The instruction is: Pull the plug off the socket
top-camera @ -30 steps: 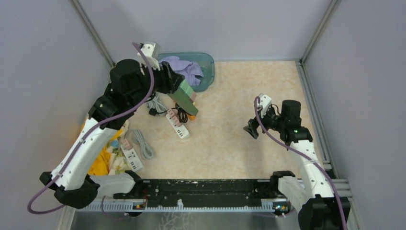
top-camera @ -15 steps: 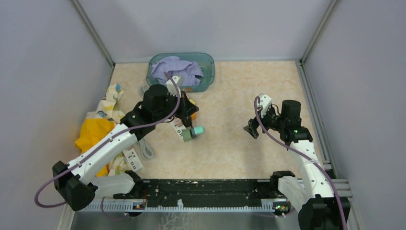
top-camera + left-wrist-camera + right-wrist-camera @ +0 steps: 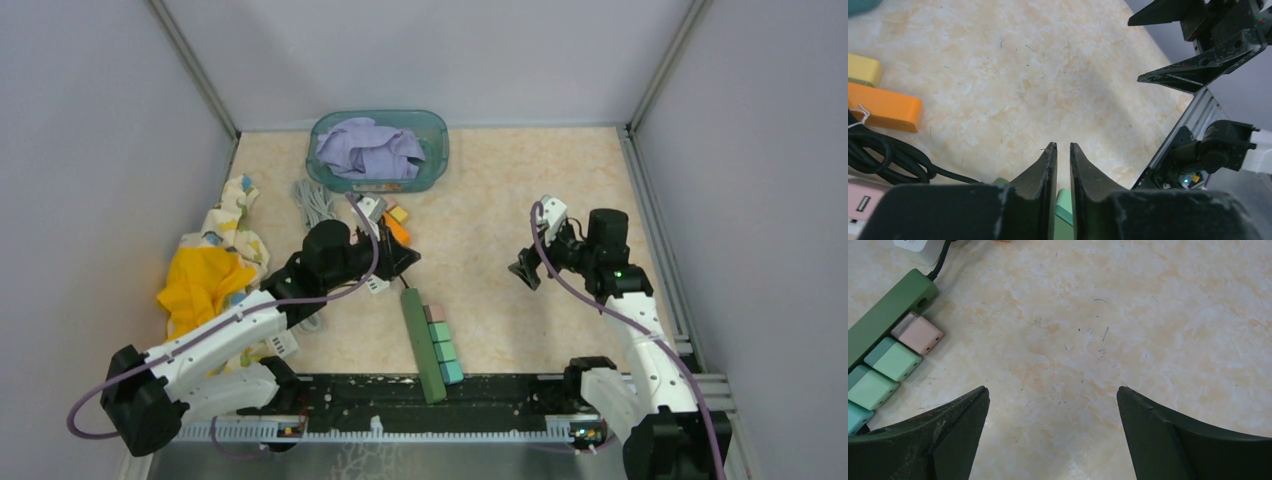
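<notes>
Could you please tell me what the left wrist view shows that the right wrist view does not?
Only the left wrist view: the shut left gripper, an orange block and a yellow block. Only the right wrist view: a white adapter. Both: the marbled table, the open right gripper and the green power strip, a mere sliver in the left wrist view.
</notes>
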{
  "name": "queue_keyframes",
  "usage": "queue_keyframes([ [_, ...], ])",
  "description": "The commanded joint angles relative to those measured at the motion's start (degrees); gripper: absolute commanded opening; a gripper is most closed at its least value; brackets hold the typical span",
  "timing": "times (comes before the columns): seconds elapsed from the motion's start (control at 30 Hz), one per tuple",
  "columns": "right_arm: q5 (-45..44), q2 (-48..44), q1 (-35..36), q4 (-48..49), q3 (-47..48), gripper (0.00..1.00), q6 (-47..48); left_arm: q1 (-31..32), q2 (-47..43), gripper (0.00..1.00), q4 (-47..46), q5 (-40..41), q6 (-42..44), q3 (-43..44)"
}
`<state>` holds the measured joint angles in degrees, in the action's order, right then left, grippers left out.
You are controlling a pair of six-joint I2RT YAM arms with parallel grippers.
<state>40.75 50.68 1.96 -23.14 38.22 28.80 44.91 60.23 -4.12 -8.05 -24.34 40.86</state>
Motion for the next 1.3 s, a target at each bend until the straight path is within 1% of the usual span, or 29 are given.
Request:
queue_keyframes([
  [0.0, 1.9, -0.8, -0.5, 2.1, -0.1, 0.99, 0.8, 0.3, -2.8, 0.33, 5.4, 2.5, -2.9, 0.1],
  [0.03, 1.8, -0.8, -0.6, 2.1, -0.1, 0.99, 0.8, 0.3, -2.8, 0.39, 7.8, 2.2, -4.9, 0.1],
  [0.1, 1.6, -0.7, -0.6, 2.1, -0.1, 0.99, 0.9, 0.5, -2.6, 0.47, 10.8, 0.9, -10.1, -1.1],
  [0.17, 1.5, -0.7, -0.6, 2.1, -0.2, 0.99, 0.9, 1.9, -2.6, 0.51, 13.2, 1.5, -16.8, -2.9],
  [0.3, 1.5, -0.8, -0.6, 2.1, -0.2, 0.99, 0.9, 9.8, -1.5, 0.65, 20.5, 13.2, -31.2, -5.0],
  [0.33, 1.6, -0.9, -0.6, 2.2, -0.2, 0.99, 0.9, 11.3, -0.4, 0.67, 22.3, 16.0, -35.2, -4.9],
  [0.4, 1.7, -0.9, -0.6, 2.1, -0.2, 0.99, 0.9, 12.4, 3.0, 0.74, 26.9, 19.4, -41.5, -3.3],
  [0.47, 1.8, -1.0, -0.6, 2.0, -0.2, 0.99, 0.9, 12.6, 7.9, 0.85, 33.4, 23.0, -47.7, 0.0],
  [0.5, 1.9, -1.1, -0.6, 2.0, -0.2, 0.99, 0.9, 12.6, 10.9, 0.9, 36.4, 24.2, -49.0, 3.3],
  [0.53, 2.0, -1.1, -0.6, 2.0, -0.2, 0.99, 0.9, 12.6, 15.1, 0.97, 40.2, 25.6, -50.8, 6.4],
  [0.57, 2.1, -1.2, -0.6, 2.1, -0.2, 0.99, 0.9, 12.6, 17.1, 0.99, 43.6, 26.8, -51.8, 9.5],
  [0.63, 2.1, -1.3, -0.6, 2.0, -0.2, 0.99, 0.9, 12.5, 23.5, 1.0, 50.0, 28.8, -52.3, 15.8],
  [0.7, 2.3, -1.5, -0.5, 2.0, -0.2, 0.99, 0.9, 12.5, 30.3, 1.0, 54.1, 29.5, -52.2, 21.0],
  [0.8, 2.4, -1.7, -0.5, 1.9, -0.2, 0.99, 1.0, 12.4, 37.8, 0.99, 57.3, 29.5, -51.3, 26.5],
  [0.87, 2.4, -1.8, -0.6, 1.8, -0.3, 0.99, 1.0, 12.3, 41.8, 0.96, 59.0, 29.6, -50.4, 29.1],
  [0.97, 2.5, -2.0, -0.6, 1.8, -0.3, 0.99, 1.0, 12.2, 45.7, 0.86, 61.2, 31.0, -50.3, 31.8],
  [1.0, 2.5, -2.0, -0.6, 1.8, -0.3, 0.99, 1.1, 12.3, 46.3, 0.8, 61.9, 31.7, -50.3, 32.4],
  [1.03, 2.6, -2.0, -0.5, 1.7, -0.3, 0.99, 1.1, 12.2, 46.7, 0.76, 62.2, 32.3, -50.3, 32.9],
  [1.1, 2.7, -2.0, -0.5, 1.7, -0.2, 0.99, 1.0, 12.2, 46.6, 0.63, 62.2, 33.4, -50.0, 33.1],
  [1.13, 2.7, -2.1, -0.6, 1.7, -0.2, 0.99, 1.1, 12.2, 46.6, 0.6, 62.0, 33.7, -49.8, 33.0],
  [1.27, 2.7, -2.1, -0.6, 1.7, -0.2, 0.99, 1.1, 12.3, 46.4, 0.55, 61.3, 33.3, -48.2, 32.8],
])
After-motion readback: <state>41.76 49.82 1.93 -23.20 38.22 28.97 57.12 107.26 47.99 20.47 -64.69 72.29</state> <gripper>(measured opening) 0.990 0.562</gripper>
